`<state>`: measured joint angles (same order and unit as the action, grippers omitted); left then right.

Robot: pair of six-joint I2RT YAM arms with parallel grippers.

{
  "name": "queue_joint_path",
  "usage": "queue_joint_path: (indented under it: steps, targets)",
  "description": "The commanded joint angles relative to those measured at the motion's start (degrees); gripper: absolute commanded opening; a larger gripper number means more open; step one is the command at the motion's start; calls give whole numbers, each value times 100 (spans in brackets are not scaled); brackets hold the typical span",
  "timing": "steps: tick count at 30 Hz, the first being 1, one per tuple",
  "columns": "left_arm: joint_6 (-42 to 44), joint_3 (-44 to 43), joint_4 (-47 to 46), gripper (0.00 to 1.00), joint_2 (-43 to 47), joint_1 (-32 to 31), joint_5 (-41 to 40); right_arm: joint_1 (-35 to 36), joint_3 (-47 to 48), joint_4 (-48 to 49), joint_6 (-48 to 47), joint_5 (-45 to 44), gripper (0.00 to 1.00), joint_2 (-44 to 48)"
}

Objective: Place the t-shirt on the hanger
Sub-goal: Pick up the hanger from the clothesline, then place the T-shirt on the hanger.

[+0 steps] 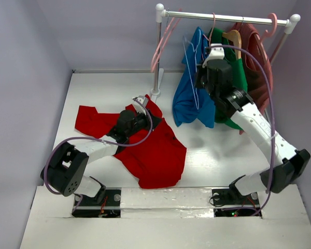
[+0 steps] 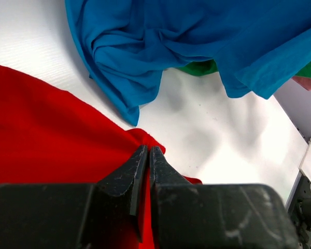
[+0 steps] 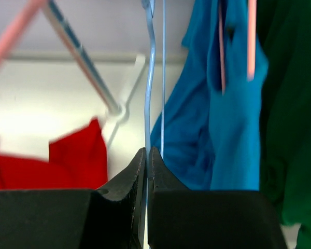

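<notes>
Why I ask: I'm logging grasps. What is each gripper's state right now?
Left gripper: closed, pinching the edge of the t-shirt.
Right gripper: closed on the thin wire of the hanger.

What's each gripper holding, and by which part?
Left gripper pinches the bright red t-shirt at its edge; right gripper pinches the thin light-blue hanger by its wire.

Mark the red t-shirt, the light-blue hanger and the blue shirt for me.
t-shirt (image 1: 158, 153): top external view, middle of its body.
hanger (image 3: 149, 104): right wrist view, on its thin wire.
blue shirt (image 1: 189, 101): top external view, middle of the hanging fabric.
</notes>
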<state>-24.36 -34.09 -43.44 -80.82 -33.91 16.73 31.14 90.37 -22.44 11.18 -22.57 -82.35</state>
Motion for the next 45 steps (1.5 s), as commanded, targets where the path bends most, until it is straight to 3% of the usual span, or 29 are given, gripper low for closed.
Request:
queue_joint_path:
  steps: [1,12,20,36,41,45]
  targets:
    - [-7,16,-226,0,180,16,14,-2,-536,336,279,498,0,780]
    - [-95,-10,-86,0,198,217,-346,182,-3708,-401,1263,2835,0,3864]
    - [-262,-283,-51,0,-101,341,-346,182,-4168,-1623,1422,3803,0,5192]
    - [-289,-634,169,0,-198,341,-531,182,-4502,-2107,1439,4243,0,5519]
    - [-333,-547,125,0,-93,341,-382,182,-4746,-1783,1501,4304,0,5317]
    - [-377,-424,99,0,83,280,-302,235,-5124,-966,1720,4489,0,5010]
